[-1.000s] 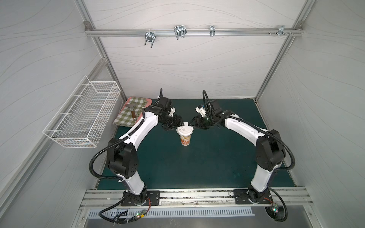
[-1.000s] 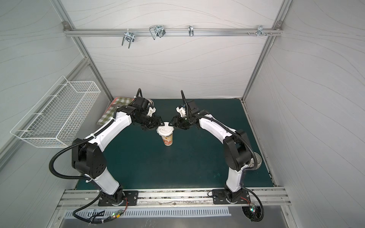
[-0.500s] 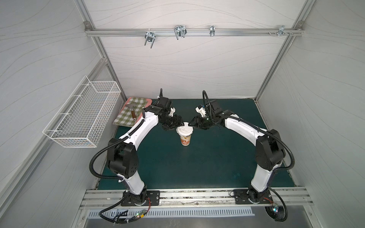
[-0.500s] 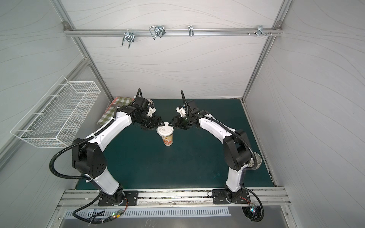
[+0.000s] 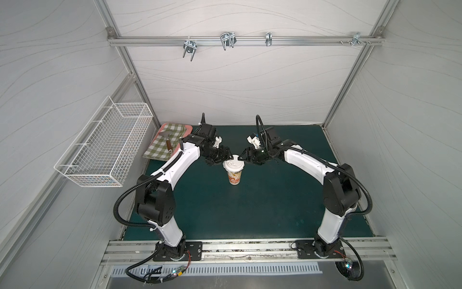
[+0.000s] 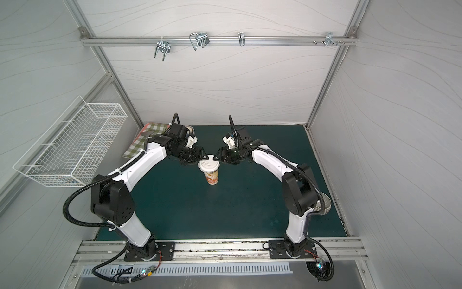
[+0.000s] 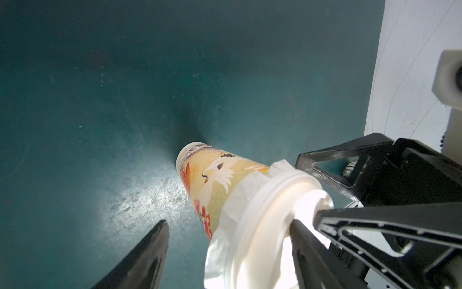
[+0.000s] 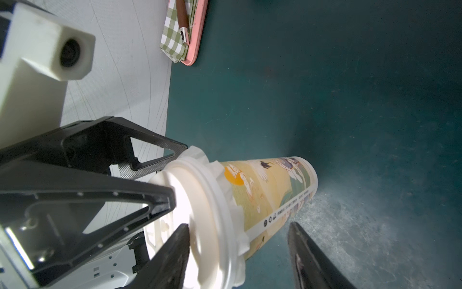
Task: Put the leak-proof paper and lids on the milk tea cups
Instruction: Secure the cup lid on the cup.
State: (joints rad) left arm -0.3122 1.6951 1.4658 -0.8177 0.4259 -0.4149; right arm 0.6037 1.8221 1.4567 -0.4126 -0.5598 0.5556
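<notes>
The milk tea cup (image 5: 234, 176) (image 6: 212, 177) stands upright mid-mat, white with orange artwork. A white domed lid (image 7: 270, 225) (image 8: 207, 200) sits on its mouth. The leak-proof paper (image 7: 250, 186) (image 8: 218, 170) is pinched under the lid, its crinkled edge hanging down round the rim. My left gripper (image 5: 228, 158) (image 7: 228, 222) is open at the cup's left, one finger against the lid top, the other off the cup wall. From the right, my open right gripper (image 5: 244, 159) (image 8: 238, 225) stands the same way, one finger on the lid top.
A pink tray (image 5: 188, 130) with a green-checked cloth (image 5: 162, 147) and a brown-handled tool lies at the back left. A white wire basket (image 5: 105, 150) hangs on the left wall. A grey mug (image 6: 325, 203) stands behind the right arm's base.
</notes>
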